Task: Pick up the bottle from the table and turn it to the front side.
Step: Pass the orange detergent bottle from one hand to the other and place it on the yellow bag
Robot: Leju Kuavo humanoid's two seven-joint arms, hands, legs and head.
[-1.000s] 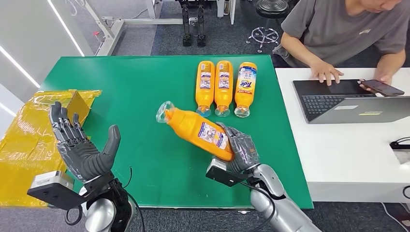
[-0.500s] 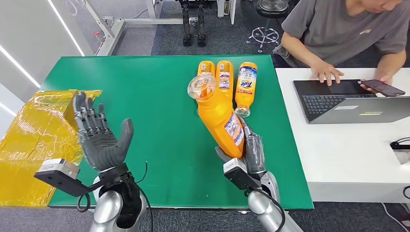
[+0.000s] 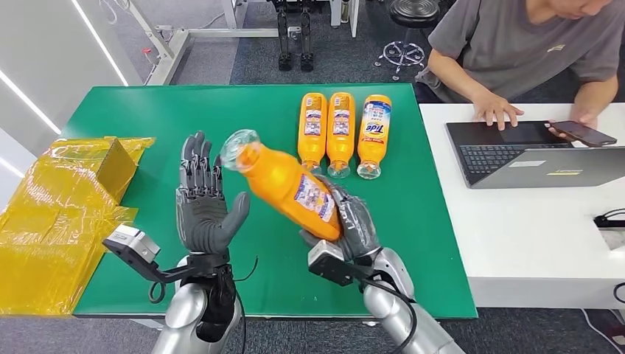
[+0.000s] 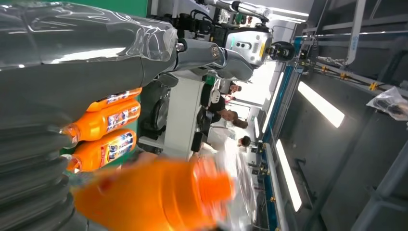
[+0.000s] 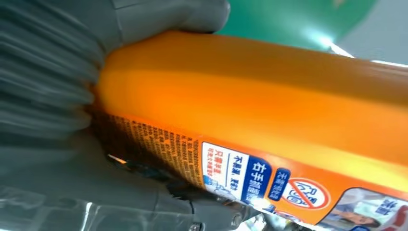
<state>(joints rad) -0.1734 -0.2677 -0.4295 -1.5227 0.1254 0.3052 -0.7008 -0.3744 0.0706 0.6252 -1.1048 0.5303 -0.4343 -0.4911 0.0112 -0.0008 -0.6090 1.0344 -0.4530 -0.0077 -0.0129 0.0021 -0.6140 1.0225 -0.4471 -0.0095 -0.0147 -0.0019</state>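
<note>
My right hand grips the lower body of an orange bottle with a clear cap, lifted off the green table and tilted up toward the left. Its small-print back label faces me. The right wrist view is close on the orange body and its label, with grey fingers wrapped around it. My left hand stands open, palm toward the bottle, a short gap to its left, touching nothing. The left wrist view has the blurred orange bottle just beyond the grey hand.
Three more orange bottles lie side by side at the table's far edge, caps toward me. Crumpled yellow plastic wrap and a box lie on the left. A person works at a laptop on the white table to the right.
My right hand tipped the bottle from nearly upright to leaning left and brought it left. My left hand moved right, closing most of the gap to the bottle.
</note>
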